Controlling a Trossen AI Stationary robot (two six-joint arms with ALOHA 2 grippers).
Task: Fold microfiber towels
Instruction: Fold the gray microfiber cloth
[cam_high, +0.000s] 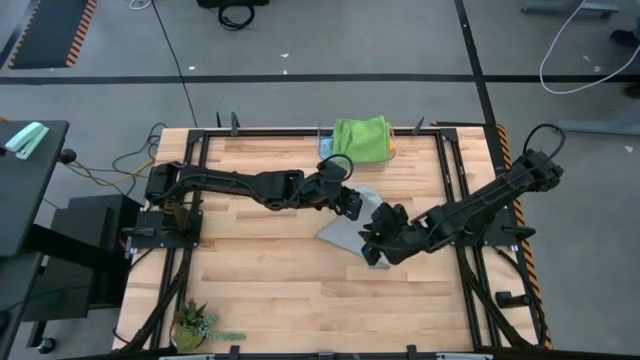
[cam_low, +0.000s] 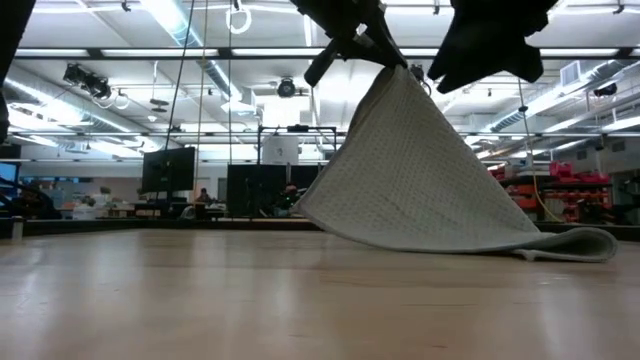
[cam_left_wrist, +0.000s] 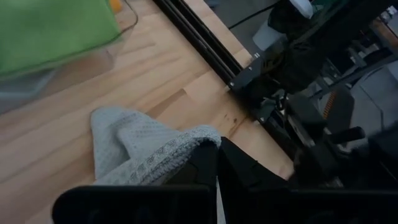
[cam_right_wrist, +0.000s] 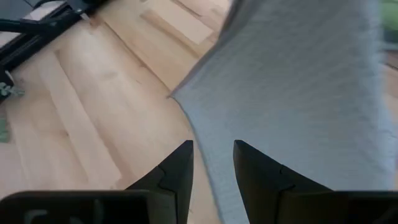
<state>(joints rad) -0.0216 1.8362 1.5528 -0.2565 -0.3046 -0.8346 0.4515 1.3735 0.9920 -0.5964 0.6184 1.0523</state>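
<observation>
While the left end effector (cam_high: 352, 205) pinches the grey towel (cam_high: 345, 232), the right end effector (cam_high: 375, 245) hovers released.

A towel (cam_high: 345, 232) is found near the middle of the worktop (cam_high: 260, 280), one corner raised above the rest, which lies on the boards. The left tool (cam_high: 352, 208) is placed at its raised corner, the right tool (cam_high: 374, 243) just beside it. A stack of towels (cam_high: 360, 138) is set at the far edge. A small plant (cam_high: 195, 325) is placed at the near left corner.
</observation>
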